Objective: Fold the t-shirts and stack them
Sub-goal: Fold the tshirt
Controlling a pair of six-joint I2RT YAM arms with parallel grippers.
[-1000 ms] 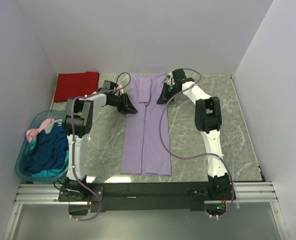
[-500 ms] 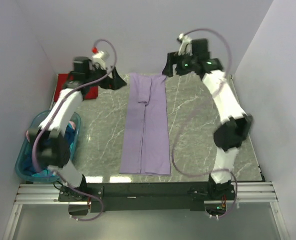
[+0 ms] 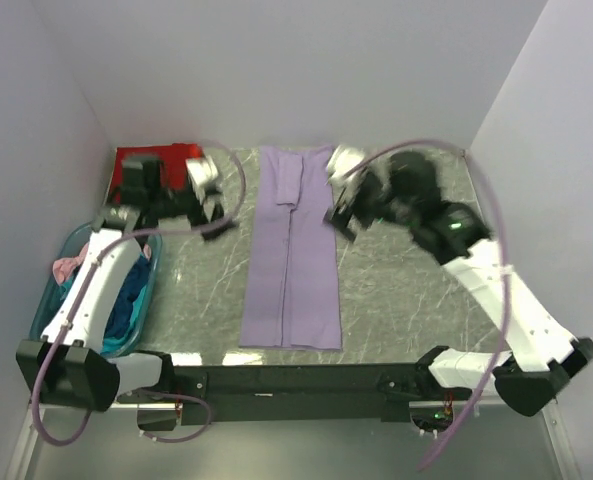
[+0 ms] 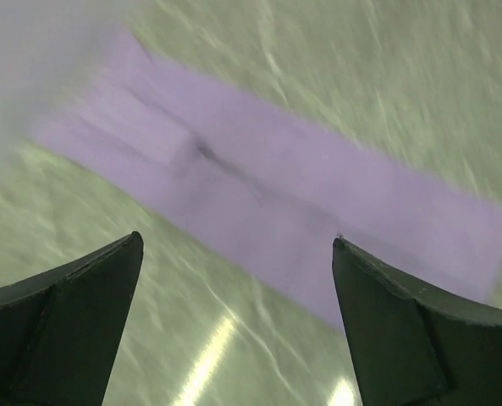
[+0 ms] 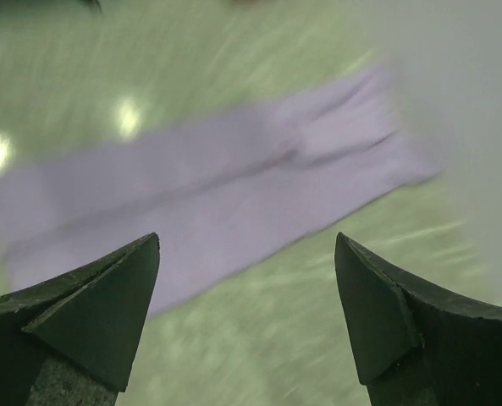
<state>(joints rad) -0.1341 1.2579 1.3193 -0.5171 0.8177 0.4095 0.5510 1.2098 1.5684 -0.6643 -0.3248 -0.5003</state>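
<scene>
Purple shirt [image 3: 289, 260] lies flat on the table [image 3: 406, 290], folded to a narrow strip, long axis running near to far. Left gripper [image 3: 216, 216] and right gripper [image 3: 340, 216] flank its far half, jaws apart and empty. The right sits closer.

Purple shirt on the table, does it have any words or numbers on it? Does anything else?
No readable text anywhere.
The long folded light purple cloth t-shirt is plain, and so is the red cloth t-shirt.
Both wrist views are blurred, but show no print.
</scene>
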